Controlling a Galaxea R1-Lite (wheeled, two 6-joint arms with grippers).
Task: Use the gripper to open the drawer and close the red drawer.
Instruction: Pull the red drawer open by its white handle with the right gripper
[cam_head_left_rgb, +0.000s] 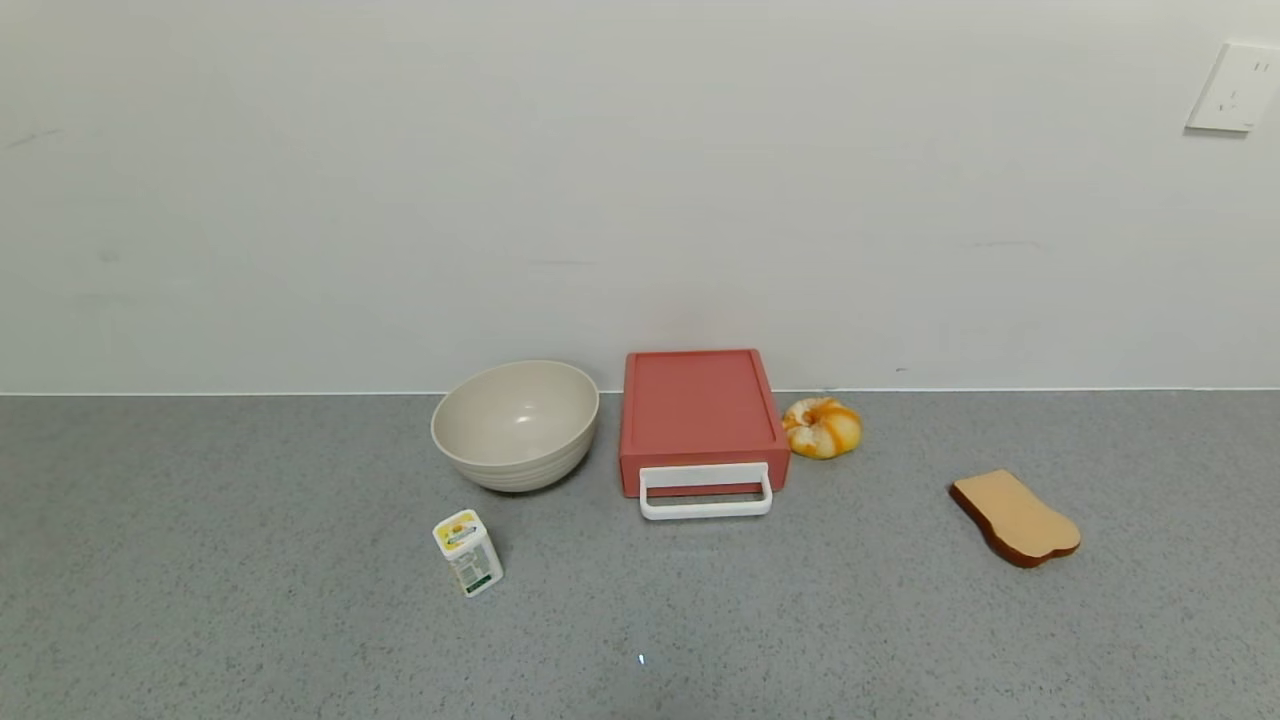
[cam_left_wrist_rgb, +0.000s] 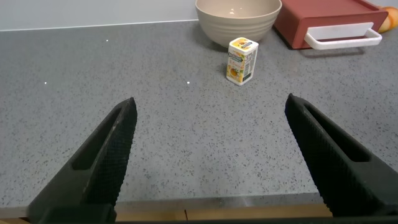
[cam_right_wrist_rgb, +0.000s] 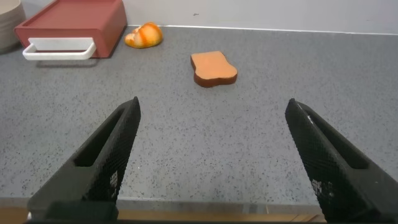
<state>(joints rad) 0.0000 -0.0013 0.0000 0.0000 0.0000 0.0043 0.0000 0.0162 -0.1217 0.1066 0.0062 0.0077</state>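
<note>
The salmon-red drawer (cam_head_left_rgb: 700, 415) stands at the back of the grey counter against the wall, with its tray shut and its white loop handle (cam_head_left_rgb: 706, 492) facing me. It also shows in the left wrist view (cam_left_wrist_rgb: 323, 18) and the right wrist view (cam_right_wrist_rgb: 74, 25). Neither arm shows in the head view. My left gripper (cam_left_wrist_rgb: 211, 109) is open and empty above the counter's front edge, far from the drawer. My right gripper (cam_right_wrist_rgb: 212, 109) is open and empty, also at the front edge.
A beige bowl (cam_head_left_rgb: 516, 424) stands left of the drawer, a small white carton (cam_head_left_rgb: 467, 552) in front of the bowl. A yellow-orange bun (cam_head_left_rgb: 821, 427) lies right of the drawer, a toast slice (cam_head_left_rgb: 1014, 518) farther right. A wall socket (cam_head_left_rgb: 1232, 88) is at the upper right.
</note>
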